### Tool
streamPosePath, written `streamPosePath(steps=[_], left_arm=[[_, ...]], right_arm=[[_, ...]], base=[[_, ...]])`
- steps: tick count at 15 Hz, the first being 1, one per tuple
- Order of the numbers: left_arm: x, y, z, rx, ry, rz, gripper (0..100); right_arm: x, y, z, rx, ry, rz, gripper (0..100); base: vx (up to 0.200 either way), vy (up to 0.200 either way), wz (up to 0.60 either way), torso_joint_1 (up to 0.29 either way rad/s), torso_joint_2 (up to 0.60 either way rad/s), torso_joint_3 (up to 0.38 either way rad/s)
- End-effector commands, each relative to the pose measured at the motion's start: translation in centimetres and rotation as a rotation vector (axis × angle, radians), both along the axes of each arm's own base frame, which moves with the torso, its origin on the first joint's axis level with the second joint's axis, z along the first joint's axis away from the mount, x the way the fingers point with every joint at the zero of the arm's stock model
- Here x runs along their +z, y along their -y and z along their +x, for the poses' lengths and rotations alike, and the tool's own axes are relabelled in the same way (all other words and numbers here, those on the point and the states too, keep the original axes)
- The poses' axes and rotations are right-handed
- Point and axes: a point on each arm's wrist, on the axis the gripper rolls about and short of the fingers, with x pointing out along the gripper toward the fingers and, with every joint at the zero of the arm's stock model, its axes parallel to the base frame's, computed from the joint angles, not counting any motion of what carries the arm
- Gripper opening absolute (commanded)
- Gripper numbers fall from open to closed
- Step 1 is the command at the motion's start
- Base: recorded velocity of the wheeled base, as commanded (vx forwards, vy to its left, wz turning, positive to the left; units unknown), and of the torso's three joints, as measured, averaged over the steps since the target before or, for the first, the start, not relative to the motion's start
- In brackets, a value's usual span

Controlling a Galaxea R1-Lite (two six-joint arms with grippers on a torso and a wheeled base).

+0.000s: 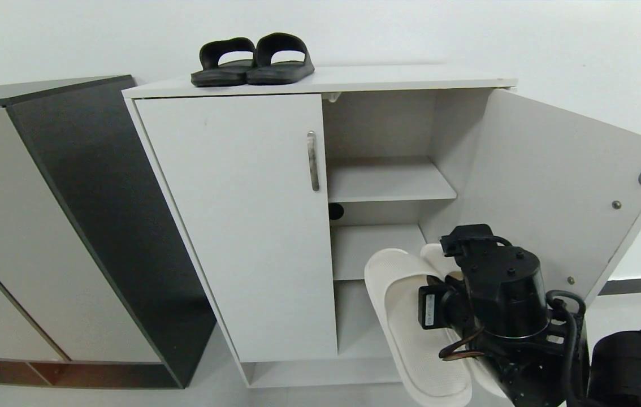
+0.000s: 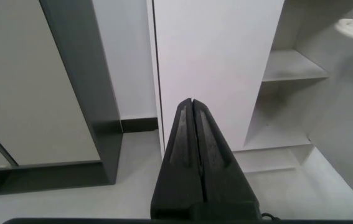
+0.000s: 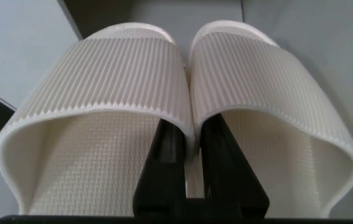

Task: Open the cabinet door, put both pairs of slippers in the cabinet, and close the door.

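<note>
The white cabinet (image 1: 230, 226) has its right door (image 1: 546, 192) swung open, showing its shelves (image 1: 388, 181); the left door stays closed. A pair of black slippers (image 1: 252, 59) rests on the cabinet top. My right gripper (image 3: 192, 140) is shut on the inner straps of a pair of white slippers (image 1: 411, 322), one finger inside each, and holds them in front of the open lower compartment. The same white slippers (image 3: 182, 81) point toward the cabinet. My left gripper (image 2: 192, 112) is shut on nothing, low in front of the closed door (image 2: 213, 56).
A second cabinet with a dark side panel (image 1: 105, 226) stands close on the left. The open door juts out on the right side. The upper shelf and middle shelf (image 1: 371, 249) carry nothing. Light floor (image 2: 132, 186) lies before the cabinets.
</note>
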Motion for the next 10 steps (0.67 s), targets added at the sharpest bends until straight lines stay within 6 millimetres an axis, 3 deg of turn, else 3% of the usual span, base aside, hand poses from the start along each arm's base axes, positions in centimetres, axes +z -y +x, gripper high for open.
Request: streamPosePath(steps=[1,10], left_arm=[[0.0,0.0,0.0,0.000,-0.002,0.000,0],[0.0,0.0,0.0,-0.001,-0.002,-0.002,0]], right_arm=[[-0.1,0.5,0.5,-0.023,-0.002,-0.002,0],[-0.2,2.2,0.9,-0.071,-0.011,-0.015,0]], base=[[0.000,0.000,0.00,0.000,0.00,0.000],[0.000,0.000,0.00,0.000,0.00,0.000]])
